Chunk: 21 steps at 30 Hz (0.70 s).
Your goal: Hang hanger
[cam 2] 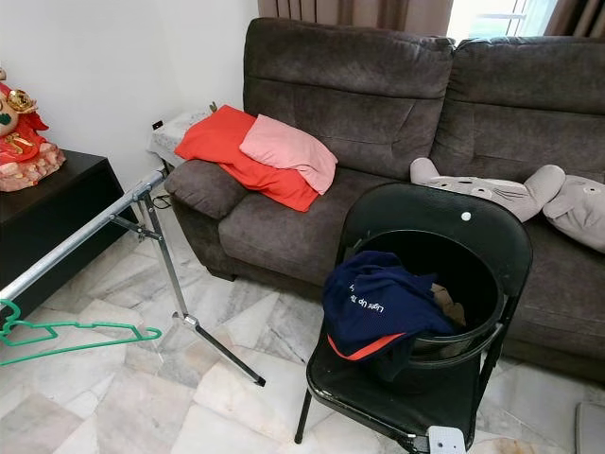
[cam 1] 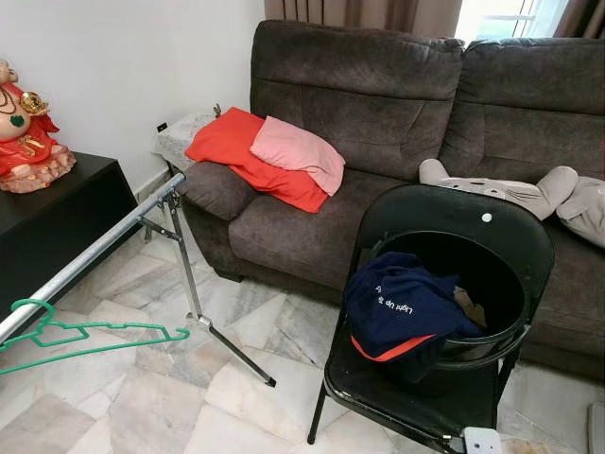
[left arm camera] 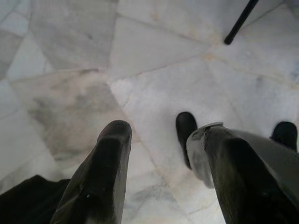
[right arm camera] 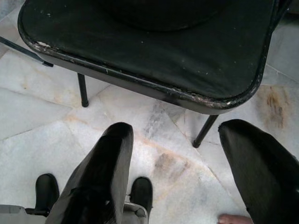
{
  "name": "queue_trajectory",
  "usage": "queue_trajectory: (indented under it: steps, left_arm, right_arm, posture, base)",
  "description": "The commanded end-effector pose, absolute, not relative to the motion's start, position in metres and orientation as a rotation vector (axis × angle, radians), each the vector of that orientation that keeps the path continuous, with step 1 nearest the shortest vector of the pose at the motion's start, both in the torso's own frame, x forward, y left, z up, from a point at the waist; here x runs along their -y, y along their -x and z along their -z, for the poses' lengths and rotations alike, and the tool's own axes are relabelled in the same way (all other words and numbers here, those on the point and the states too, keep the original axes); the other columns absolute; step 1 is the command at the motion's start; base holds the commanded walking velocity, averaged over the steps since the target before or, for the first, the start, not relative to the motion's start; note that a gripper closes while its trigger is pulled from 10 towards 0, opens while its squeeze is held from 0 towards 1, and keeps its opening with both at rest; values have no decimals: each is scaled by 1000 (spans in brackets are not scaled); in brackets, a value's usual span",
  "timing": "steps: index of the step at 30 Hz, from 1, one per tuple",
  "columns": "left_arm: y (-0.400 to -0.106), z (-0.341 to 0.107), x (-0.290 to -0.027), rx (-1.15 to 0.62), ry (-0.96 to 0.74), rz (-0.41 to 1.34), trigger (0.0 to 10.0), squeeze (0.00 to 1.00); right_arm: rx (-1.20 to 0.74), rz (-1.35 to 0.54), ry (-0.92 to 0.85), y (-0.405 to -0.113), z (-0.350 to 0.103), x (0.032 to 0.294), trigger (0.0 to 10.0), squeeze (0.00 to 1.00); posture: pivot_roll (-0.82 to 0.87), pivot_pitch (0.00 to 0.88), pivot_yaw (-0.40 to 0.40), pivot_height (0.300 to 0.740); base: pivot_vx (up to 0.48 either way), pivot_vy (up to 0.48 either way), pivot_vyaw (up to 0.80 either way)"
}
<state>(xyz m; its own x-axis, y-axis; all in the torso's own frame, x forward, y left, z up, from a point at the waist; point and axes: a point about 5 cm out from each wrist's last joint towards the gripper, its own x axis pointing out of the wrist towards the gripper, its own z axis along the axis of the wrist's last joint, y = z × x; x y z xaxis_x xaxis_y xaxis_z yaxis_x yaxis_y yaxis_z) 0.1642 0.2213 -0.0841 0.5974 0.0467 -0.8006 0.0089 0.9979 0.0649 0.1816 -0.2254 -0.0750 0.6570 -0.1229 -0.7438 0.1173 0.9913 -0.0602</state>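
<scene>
With the green hanger [cam 1: 85,333] already hooked on the rail [cam 1: 90,253] at nine o'clock, left gripper [left arm camera: 161,163] and right gripper [right arm camera: 180,161] hang spread and empty; next, check the hook sits squarely.

A green plastic hanger [cam 1: 66,336] hangs by its hook on the slanted silver metal rail [cam 1: 90,255] of a clothes rack. Nearby, a black folding chair [cam 1: 444,378] carries a black round tub [cam 1: 473,293] with a navy garment [cam 1: 402,307] draped over its rim, before a dark brown fabric sofa [cam 1: 378,104].
</scene>
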Motion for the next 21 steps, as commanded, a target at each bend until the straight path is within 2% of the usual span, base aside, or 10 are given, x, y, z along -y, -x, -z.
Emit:
queue_trajectory:
  steps: [1, 6, 17, 21]
  left_arm:
    - [-164, 85, -220, -941, -69, -11, 10000, 0]
    - [-162, 87, -215, -955, -67, 7, 10000, 0]
    - [-154, 93, -204, -1003, -72, 25, 10000, 0]
    - [-154, 94, -202, -1013, -76, 27, 10000, 0]
  right_arm:
    - [-824, 157, -8, -183, 74, 226, 10000, 0]
    - [-788, 168, -2, -186, 71, 226, 10000, 0]
    - [-563, 185, -13, -194, 57, 227, 10000, 0]
    - [-501, 163, 47, -196, 51, 228, 10000, 0]
  posture:
    - [15, 64, 37, 740]
    - [0, 75, 38, 740]
    - [-35, 91, 25, 740]
    - [-41, 90, 17, 740]
  base:
    - [0, 0, 0]
    - [0, 0, 0]
    - [0, 0, 0]
    - [0, 0, 0]
